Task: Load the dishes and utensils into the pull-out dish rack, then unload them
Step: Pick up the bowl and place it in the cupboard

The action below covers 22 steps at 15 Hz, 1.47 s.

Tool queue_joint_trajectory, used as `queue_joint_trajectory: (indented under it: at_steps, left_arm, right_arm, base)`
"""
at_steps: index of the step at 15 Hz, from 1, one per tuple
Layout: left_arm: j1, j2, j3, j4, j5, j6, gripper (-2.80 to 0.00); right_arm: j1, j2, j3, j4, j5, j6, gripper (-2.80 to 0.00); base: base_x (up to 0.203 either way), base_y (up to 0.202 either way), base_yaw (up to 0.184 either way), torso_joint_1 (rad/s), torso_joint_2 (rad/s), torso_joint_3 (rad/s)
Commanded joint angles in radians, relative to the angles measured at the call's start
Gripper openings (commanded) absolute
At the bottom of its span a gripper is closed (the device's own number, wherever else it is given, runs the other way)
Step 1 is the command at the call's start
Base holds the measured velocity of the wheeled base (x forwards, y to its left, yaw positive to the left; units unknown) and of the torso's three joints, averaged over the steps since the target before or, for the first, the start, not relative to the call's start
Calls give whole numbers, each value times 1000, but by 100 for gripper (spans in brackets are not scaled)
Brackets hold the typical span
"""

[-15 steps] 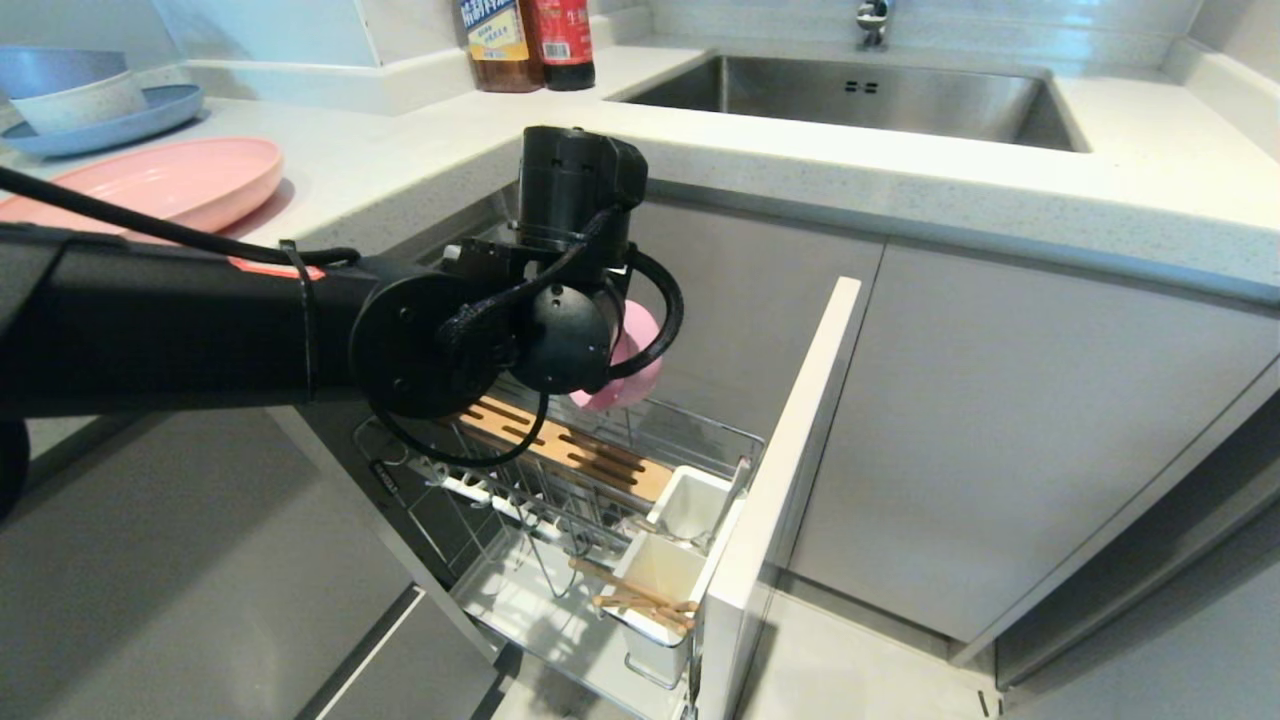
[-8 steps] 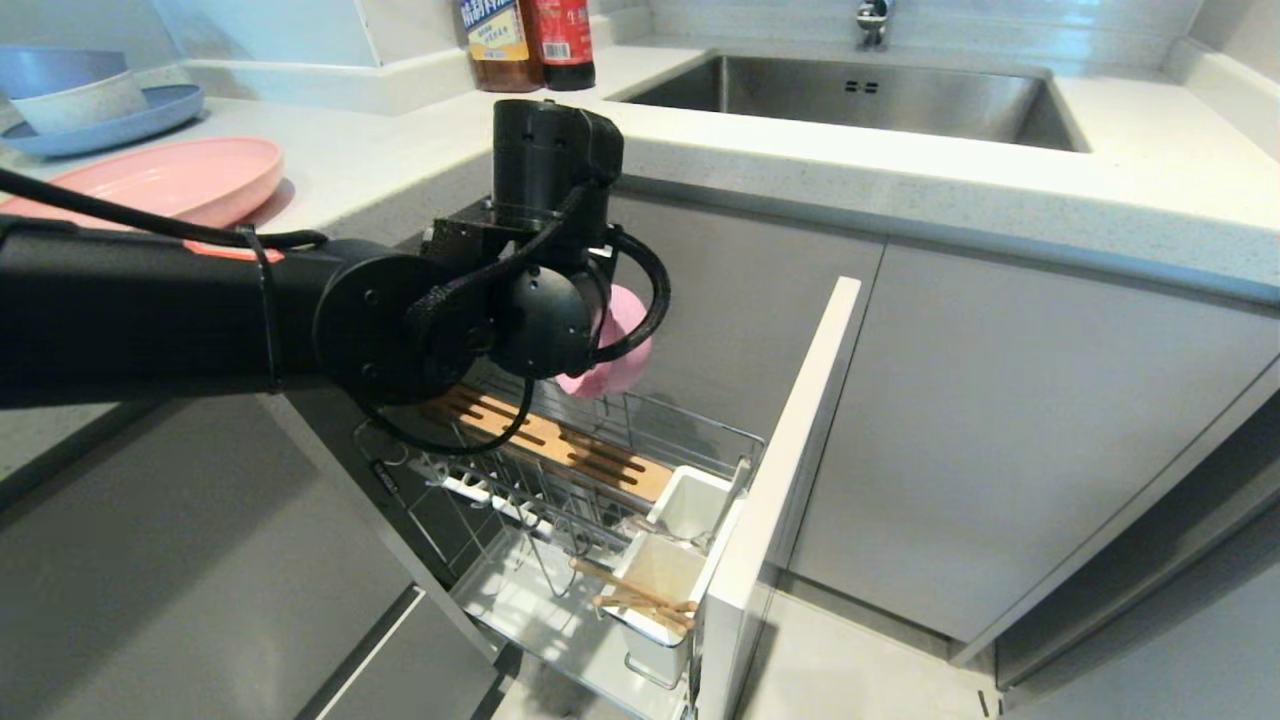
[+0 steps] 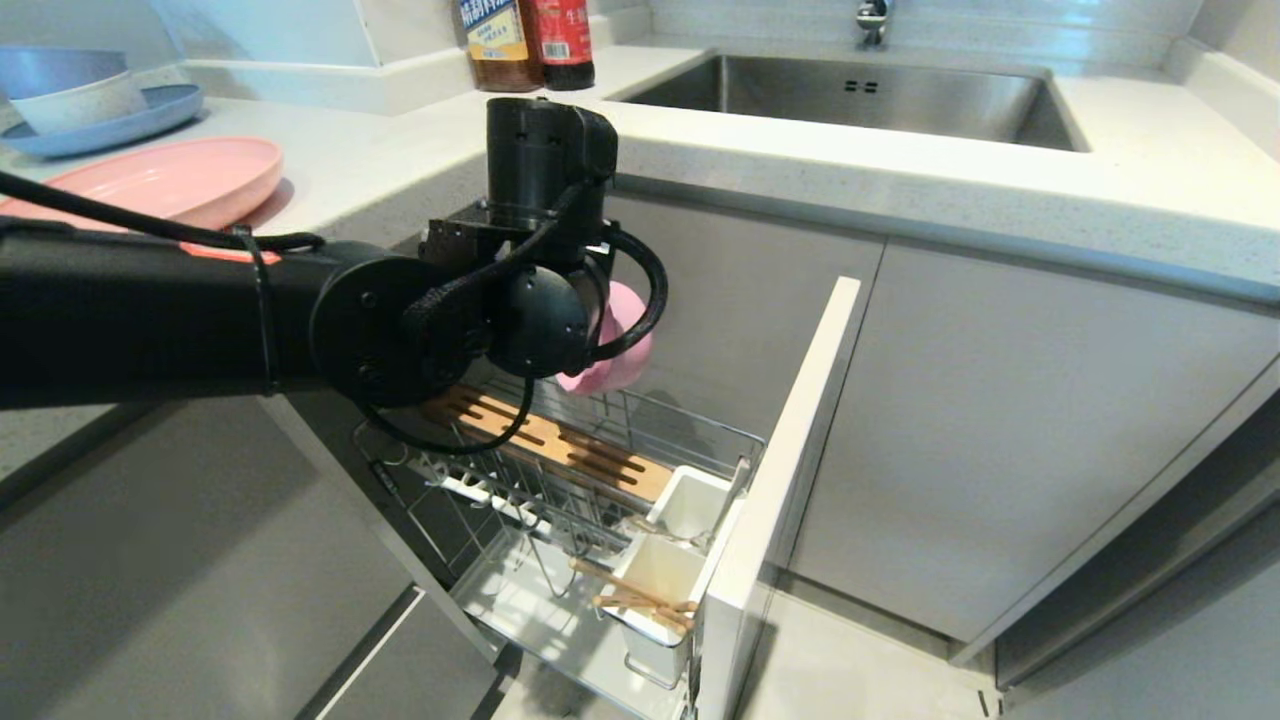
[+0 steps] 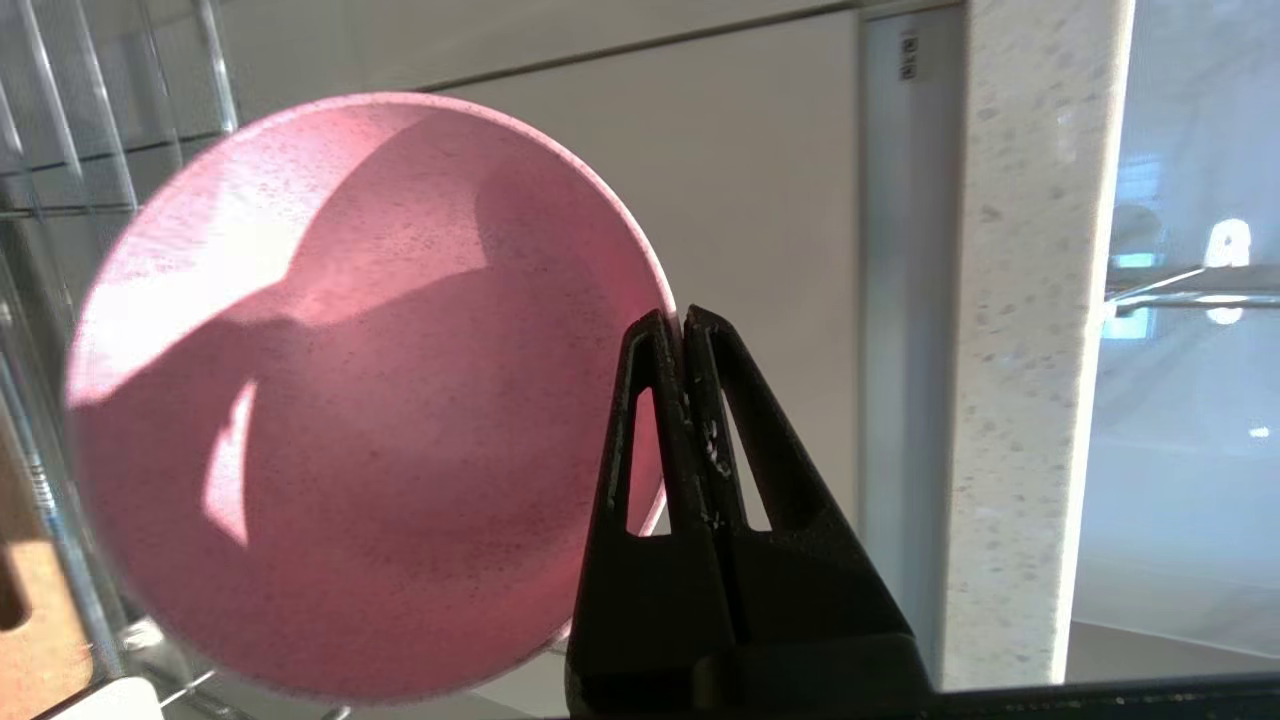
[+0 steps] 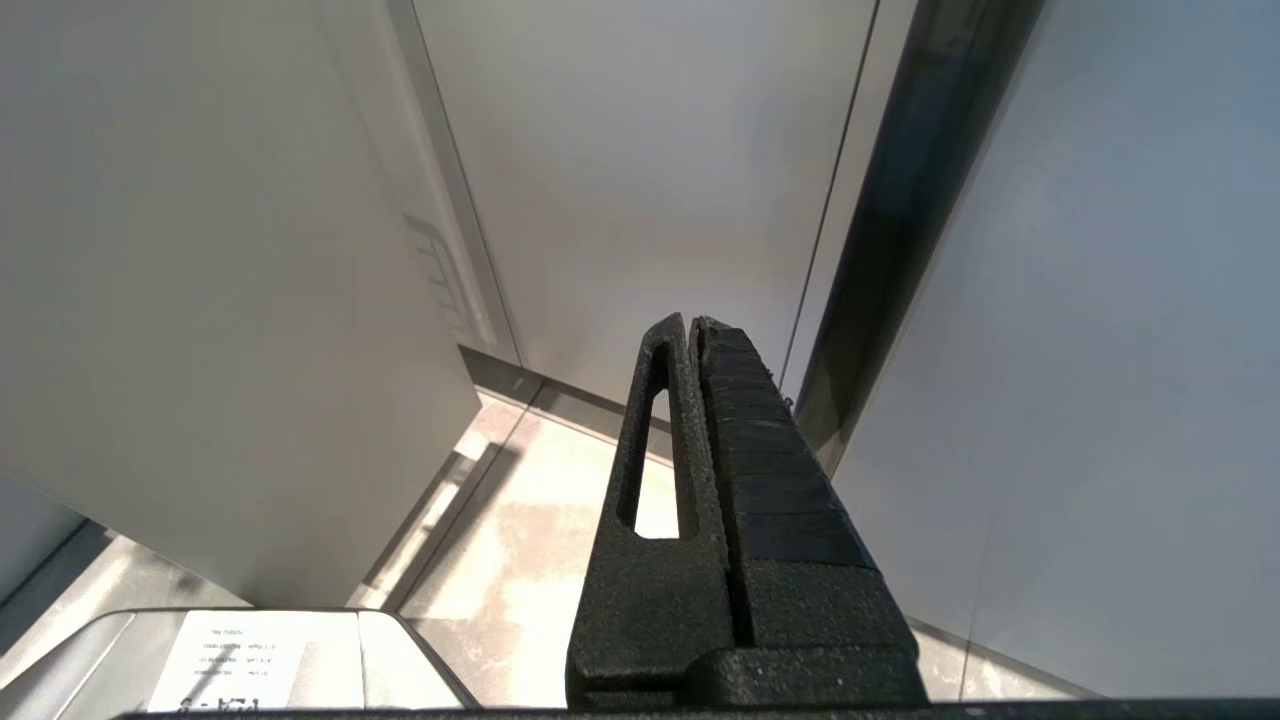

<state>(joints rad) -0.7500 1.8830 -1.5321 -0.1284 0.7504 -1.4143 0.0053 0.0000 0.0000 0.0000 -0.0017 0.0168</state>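
Left wrist view: left pincer (image 4: 683,318) clamped on pink bowl (image 4: 350,400) rim, above dish rack (image 3: 640,440); right pincer (image 5: 690,325) closed, empty, parked.

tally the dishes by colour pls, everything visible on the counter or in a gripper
Pink: 2 – plate on the counter, small bowl pinched by its rim in the left gripper above the pull-out dish rack
Blue: 2 – plate, upper bowl stacked on it
Whitish: 1 – lower bowl in that stack
Total: 5

Left hand (image 4: 683,318) with pink bowl (image 3: 612,370) above open rack (image 3: 560,480), countertop edge (image 3: 800,200) overhead, front panel (image 3: 790,460) alongside
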Motion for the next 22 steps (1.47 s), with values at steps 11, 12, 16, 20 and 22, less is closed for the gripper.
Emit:
queue_joint_trajectory:
  at_steps: [11, 12, 16, 20, 22]
  left_arm:
    - [-35, -25, 179, -290, 26, 7, -280]
    - [-35, -19, 206, -344, 25, 7, -280]
    - [-32, -8, 337, -541, -1, 11, -280]
    - [-34, -9, 447, -713, -18, 8, -280]
    - [-34, 1, 469, -751, -32, 9, -280]
  right_arm:
    - [1, 0, 2, 0, 0, 0, -280]
    - [1, 0, 2, 0, 0, 0, -280]
    - [1, 0, 2, 0, 0, 0, -280]
    - [1, 0, 2, 0, 0, 0, -280]
    - [1, 0, 2, 0, 0, 0, -280]
  base:
    - [0, 0, 0, 0, 0, 0]
    - [0, 0, 0, 0, 0, 0]
    - [0, 0, 0, 0, 0, 0]
    - [0, 0, 0, 0, 0, 0]
    - [0, 0, 0, 0, 0, 0]
